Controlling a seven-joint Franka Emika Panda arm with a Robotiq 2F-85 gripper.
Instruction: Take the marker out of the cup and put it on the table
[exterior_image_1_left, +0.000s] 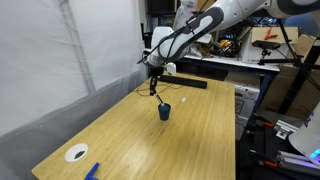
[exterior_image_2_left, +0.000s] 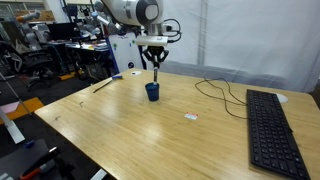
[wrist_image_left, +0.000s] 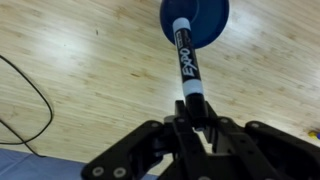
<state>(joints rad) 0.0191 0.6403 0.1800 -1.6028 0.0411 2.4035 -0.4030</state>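
Observation:
My gripper (wrist_image_left: 194, 122) is shut on the top of the marker (wrist_image_left: 187, 62), a black and white Expo pen. The marker hangs from the jaws with its lower tip just above or at the mouth of the dark blue cup (wrist_image_left: 195, 22). In both exterior views the gripper (exterior_image_1_left: 155, 88) (exterior_image_2_left: 155, 66) holds the marker (exterior_image_1_left: 160, 97) (exterior_image_2_left: 155, 76) above the cup (exterior_image_1_left: 164, 111) (exterior_image_2_left: 152, 92), which stands upright on the light wood table (exterior_image_1_left: 190, 140) (exterior_image_2_left: 130, 130).
A white disc (exterior_image_1_left: 76, 153) and a flat blue object (exterior_image_1_left: 92, 171) lie near one table corner. A black keyboard (exterior_image_2_left: 272, 130) and a black cable (exterior_image_2_left: 225, 95) lie on the table. A small white piece (exterior_image_2_left: 192, 117) lies near the middle. A cluttered workbench (exterior_image_1_left: 260, 60) stands behind.

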